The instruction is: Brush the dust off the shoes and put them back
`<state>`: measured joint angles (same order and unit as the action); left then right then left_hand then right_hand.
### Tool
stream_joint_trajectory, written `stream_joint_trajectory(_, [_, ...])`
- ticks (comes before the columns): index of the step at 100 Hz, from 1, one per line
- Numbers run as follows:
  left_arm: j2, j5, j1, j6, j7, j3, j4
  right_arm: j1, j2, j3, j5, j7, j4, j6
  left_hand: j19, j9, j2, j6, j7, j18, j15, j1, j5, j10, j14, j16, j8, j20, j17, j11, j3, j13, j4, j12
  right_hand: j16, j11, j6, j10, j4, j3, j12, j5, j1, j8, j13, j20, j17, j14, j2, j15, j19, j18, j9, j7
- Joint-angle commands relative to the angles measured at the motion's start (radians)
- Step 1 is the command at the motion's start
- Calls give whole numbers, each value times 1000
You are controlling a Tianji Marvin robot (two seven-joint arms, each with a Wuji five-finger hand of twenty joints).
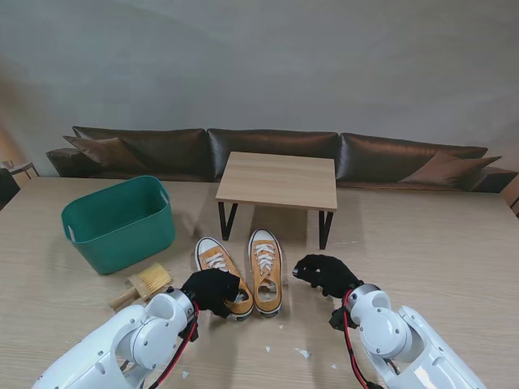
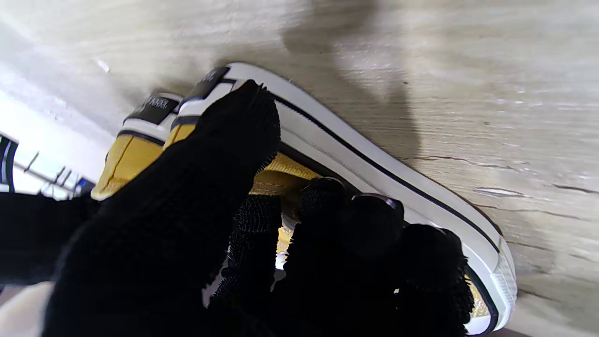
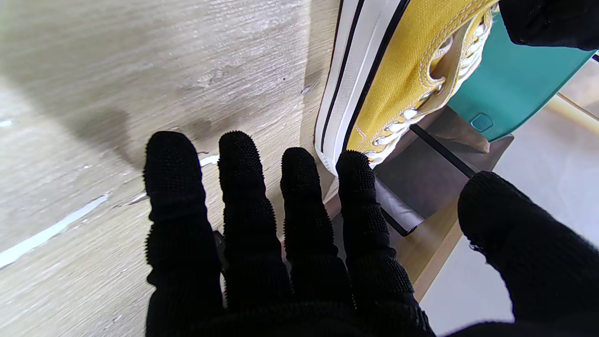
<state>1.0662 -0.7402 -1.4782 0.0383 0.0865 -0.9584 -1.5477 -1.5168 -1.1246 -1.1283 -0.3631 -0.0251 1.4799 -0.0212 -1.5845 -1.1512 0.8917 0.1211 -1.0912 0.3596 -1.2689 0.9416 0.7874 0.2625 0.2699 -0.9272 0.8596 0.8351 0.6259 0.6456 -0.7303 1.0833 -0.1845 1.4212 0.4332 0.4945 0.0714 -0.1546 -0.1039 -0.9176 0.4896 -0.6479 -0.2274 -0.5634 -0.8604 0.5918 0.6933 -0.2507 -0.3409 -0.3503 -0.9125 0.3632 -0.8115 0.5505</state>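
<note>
The left hand sits clamped on the heel end of the left yellow sneaker, thumb on the outer side and fingers curled into the shoe's opening, as its wrist view shows. That sneaker runs away from the hand, toe toward the low wooden bench, angled slightly leftward. The right yellow sneaker lies just beside it, between the two hands, toe also toward the bench but pointing nearly straight at it. The right hand hovers near this shoe's outer side with fingers spread and empty; whether they touch the table is unclear. A wooden brush lies just left of the left hand, with a teal bin beyond it.
</note>
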Motion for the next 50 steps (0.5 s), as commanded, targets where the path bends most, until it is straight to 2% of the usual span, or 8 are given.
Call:
stream_joint_trajectory(1, [-9,-40,-22,1,49,5,7,-3,-4,4,-1,-11,-1,1,-148,-11,-70,54,-104,-69,-153,55,56,-54,-70,9,-2,27,77,49,-71,58,3,7,12,2,4,-19,18,13,-5,-3,6,10,-29,0,-306,-7,32,-11,-28,25,-8,12])
stream_joint_trajectory(9, [-20,-96,-31,-10,74,-5,-13,-2,-4,5,-2,-9,-2,1,-254,-17,-54,44,-94,-101,-244,34,99,-63,-132,45,-32,-25,186,123,-62,151,-4,-7,12,2,4,-20,18,13,-5,-3,6,10,-29,0,-306,-10,32,-11,-28,24,-7,12])
stream_joint_trajectory(14, [-25,-127,-36,-13,88,-12,-26,-1,-4,5,-3,-9,-2,2,-275,-10,-51,38,-84,-105,-258,26,105,-63,-149,50,-43,-38,216,131,-56,171,-6,-6,12,3,3,-18,18,13,-5,-4,7,10,-30,0,-305,-8,33,-11,-29,24,-9,12])
stream_joint_trajectory(20, [-30,-161,-43,-17,102,-21,-42,-1,-4,6,-4,-9,-3,1,-281,24,-45,20,-62,-109,-252,4,116,-61,-157,54,-62,-58,212,134,-42,152,-11,-2,12,2,3,-19,18,12,-5,-3,5,10,-29,0,-306,-9,32,-11,-29,25,-7,12])
stream_joint_trajectory(29, [-34,-195,-51,-15,119,-30,-64,0,-4,6,-3,-11,-3,1,-248,92,-43,-17,-18,-96,-224,-17,136,-42,-136,38,-89,-57,150,118,-18,75,-12,-4,12,3,4,-18,18,12,-5,-3,6,10,-29,0,-306,-8,32,-11,-28,25,-8,12])
stream_joint_trajectory(36, [-37,-229,-55,-15,130,-37,-79,0,-3,6,-4,-11,-4,2,-174,173,-44,-51,37,-91,-187,-37,160,-25,-129,-8,-96,10,80,135,-5,-1,-14,-67,12,3,2,-17,18,12,-5,-3,6,10,-30,0,-306,-7,32,-11,-28,24,-7,12])
stream_joint_trajectory(42, [-38,-246,-56,-14,131,-39,-88,1,-4,7,-4,-10,-4,1,-76,267,-46,-70,77,-83,-130,-49,173,9,-79,-63,-107,98,-30,133,3,-134,-15,-103,12,3,3,-20,18,12,-5,-3,6,10,-29,0,-305,-8,31,-11,-28,24,-8,13])
stream_joint_trajectory(50, [-39,-268,-57,-18,134,-42,-98,1,-4,7,-4,-10,-5,1,37,361,-84,-101,192,-85,-16,-63,193,35,4,-106,-236,194,-170,83,27,-316,-11,-131,12,2,3,-19,18,11,-5,-2,5,10,-28,0,-306,-8,31,-10,-28,24,-8,12])
